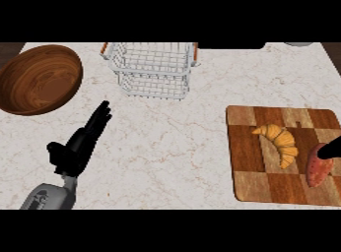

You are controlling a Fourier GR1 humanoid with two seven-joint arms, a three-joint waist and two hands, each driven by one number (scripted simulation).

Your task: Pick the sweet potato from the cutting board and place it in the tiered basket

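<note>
A reddish sweet potato (317, 170) lies on the checkered wooden cutting board (250, 184) at the right, near the board's right side. My right hand (338, 146) comes in from the right edge; only dark fingers show, their tips touching the sweet potato's upper end. The white wire tiered basket (153, 69) stands at the back centre of the counter. My left hand (83, 140) rests at the lower left, fingers straight and pointing up toward the basket, holding nothing.
A croissant (280, 142) lies on the board just left of the sweet potato. A large wooden bowl (37, 78) sits at the back left. The marble counter stretches between the left hand and the board.
</note>
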